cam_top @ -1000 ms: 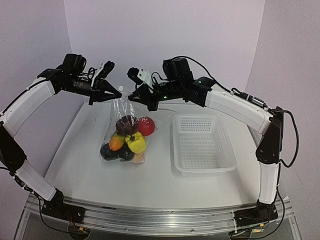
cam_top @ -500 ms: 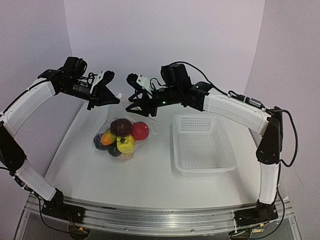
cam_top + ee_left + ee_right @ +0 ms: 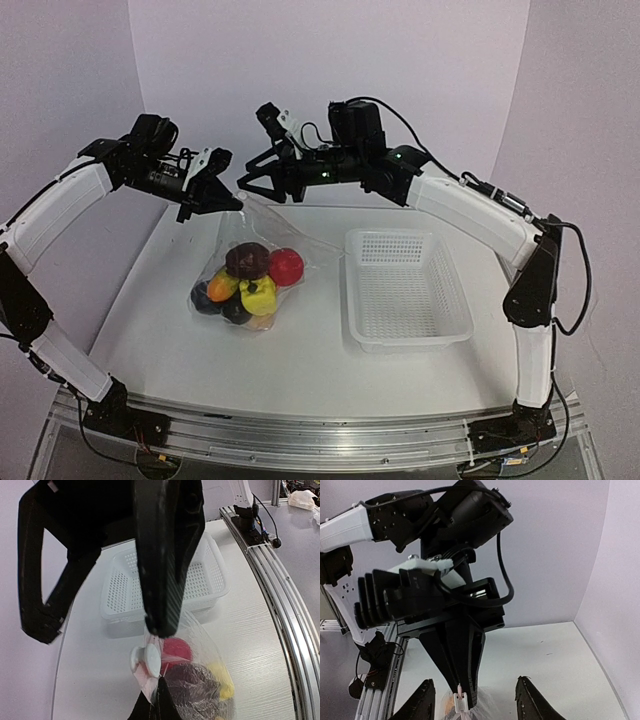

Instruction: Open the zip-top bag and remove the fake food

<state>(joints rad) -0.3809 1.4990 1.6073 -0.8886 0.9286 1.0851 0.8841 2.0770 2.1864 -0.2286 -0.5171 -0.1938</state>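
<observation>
The left gripper [image 3: 230, 203] is clamped shut on the top edge of the zip-top bag [image 3: 240, 235], which hangs beneath it with the fake food [image 3: 247, 282] sagging at the bottom. Just beside it, the right gripper [image 3: 255, 190] stands part open and empty, probably poised to take the opposite lip.

High rear camera; close wrist cameras share the bag [image 3: 192, 680].

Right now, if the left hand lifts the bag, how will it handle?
Likely floppy: the bag drapes slack from the left hand. Probably bottom-heavy: the food sits heaped at its base, so it may swing.
</observation>
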